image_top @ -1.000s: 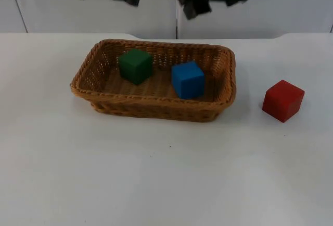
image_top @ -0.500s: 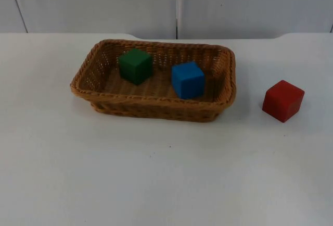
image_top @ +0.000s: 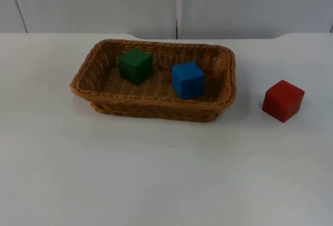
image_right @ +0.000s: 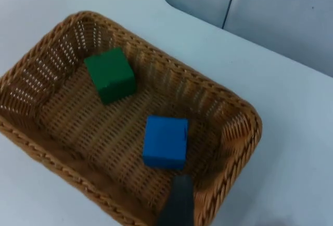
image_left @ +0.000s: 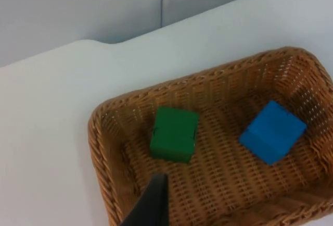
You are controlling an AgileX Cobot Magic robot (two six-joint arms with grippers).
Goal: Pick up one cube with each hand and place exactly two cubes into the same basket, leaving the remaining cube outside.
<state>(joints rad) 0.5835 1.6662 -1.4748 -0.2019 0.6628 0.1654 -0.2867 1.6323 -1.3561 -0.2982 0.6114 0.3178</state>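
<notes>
A woven brown basket (image_top: 156, 106) stands on the white table. Inside it, a green cube (image_top: 136, 65) lies toward the left and a blue cube (image_top: 188, 79) toward the right, a small gap between them. A red cube (image_top: 283, 100) rests on the table outside, to the right of the basket. My left gripper (image_left: 151, 205) is raised out of the top view, not over the basket, holding nothing. My right gripper (image_right: 179, 205) is raised out of the top view too, also holding nothing.
The grey partition wall (image_top: 177, 2) closes off the table at the back. White table top (image_top: 166, 174) stretches in front of the basket and to both sides.
One second ago both arms' dark ends showed at the upper edge of the top view; they have since drawn back out of it. The cubes and basket have not moved.
</notes>
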